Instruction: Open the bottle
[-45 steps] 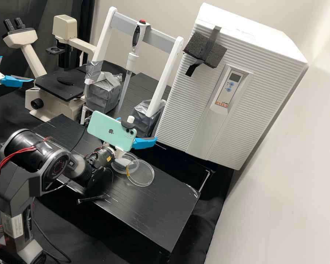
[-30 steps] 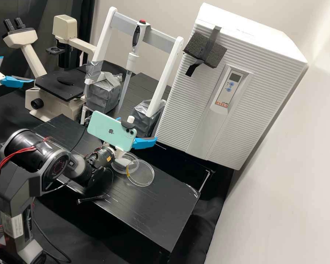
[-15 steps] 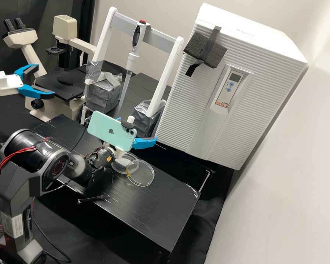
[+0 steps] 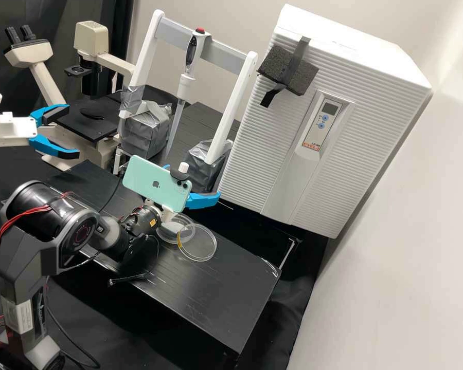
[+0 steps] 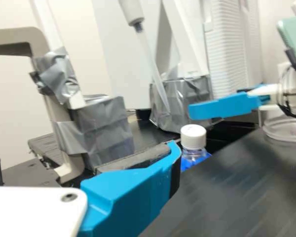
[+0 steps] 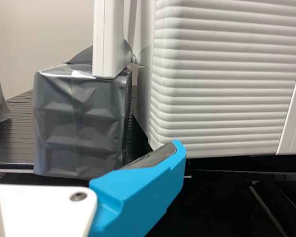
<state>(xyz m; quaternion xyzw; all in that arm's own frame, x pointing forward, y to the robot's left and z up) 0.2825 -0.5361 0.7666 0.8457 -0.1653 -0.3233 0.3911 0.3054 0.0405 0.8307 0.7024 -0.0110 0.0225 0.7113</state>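
Swinging in from the left edge of the high view, the left hand point(image 4: 72, 130) is coming across and down in front of the microscope point(image 4: 82, 121), heading toward the tabletop point(image 4: 216, 293); its two blue fingers point(image 4: 49, 112) are standing wide apart and gripping nothing. Everything else is staying put: the right hand point(image 4: 193, 185) is hanging over the tabletop's back edge, also looking open and empty. From the left wrist view the bottle point(image 5: 193, 148) is showing upright just beyond the tabletop's edge, white cap point(image 5: 193, 134) on, in front of a tape-wrapped block point(image 5: 180, 101) and below the right hand. I am reading this as the approach getting under way, with the bottle not yet being touched or opened
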